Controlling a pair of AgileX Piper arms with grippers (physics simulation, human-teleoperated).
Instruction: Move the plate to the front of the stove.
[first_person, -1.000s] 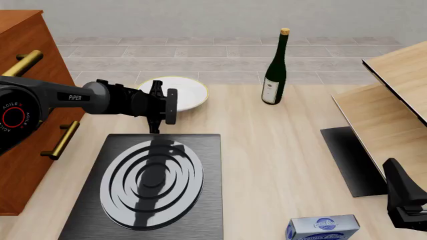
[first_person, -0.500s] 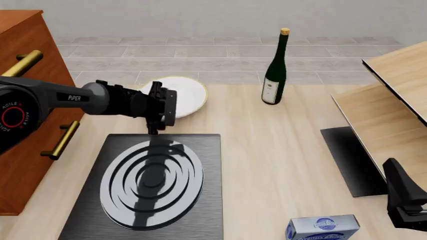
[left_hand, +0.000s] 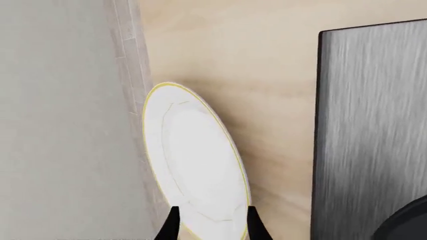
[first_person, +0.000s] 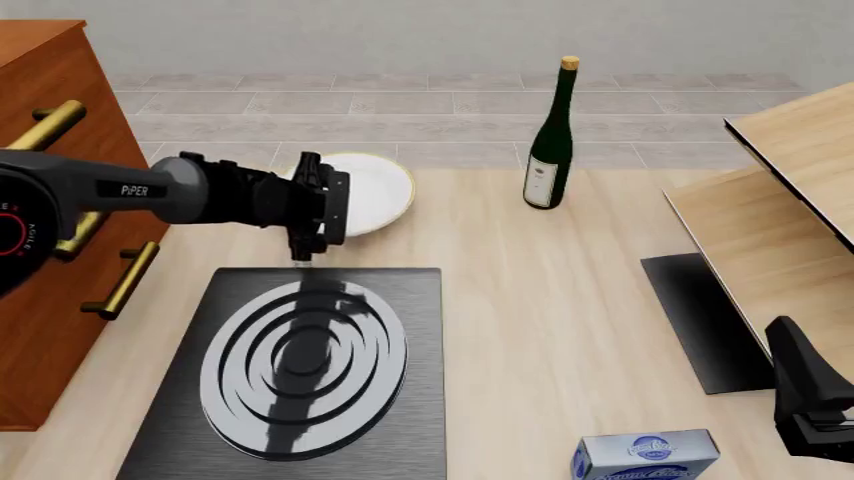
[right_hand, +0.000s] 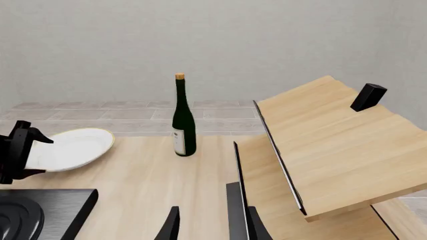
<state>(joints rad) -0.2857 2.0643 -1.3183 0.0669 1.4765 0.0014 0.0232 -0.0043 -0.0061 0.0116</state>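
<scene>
Taking the stove (first_person: 300, 375) as my landmark: it lies on the table (first_person: 534, 320) nearest the camera, a dark square slab with silver rings on top. Nearer than its right corner stands a blue-and-white box (first_person: 646, 458), partly cut off by the frame edge. Well to the stove's right, low at the table's near edge, my right gripper (right_hand: 209, 224) hangs idle; its two fingertips stand apart with nothing between them, a moderate gap. Between it and the stove lies a plain black mat (first_person: 707, 320), partly under a tilted wooden shelf unit (first_person: 781, 200).

To the stove's left stands a brown cabinet (first_person: 60, 250) with brass handles. My left arm reaches out in front of it and over the table beyond the stove's far left corner. My left gripper (left_hand: 209, 222) hovers just beyond the stove's far edge, at the near rim of the plate (first_person: 371, 190). Its fingertips (left_hand: 172, 225) stand open on either side of the plate's rim, and I cannot tell whether they touch it.

The plate lies flat on the table just past the stove's far edge, close to the table's back edge, white with a thin gold rim. Farther right of it, beyond the stove's far right corner, a dark green wine bottle (first_person: 550, 150) stands upright with a cork in it.
</scene>
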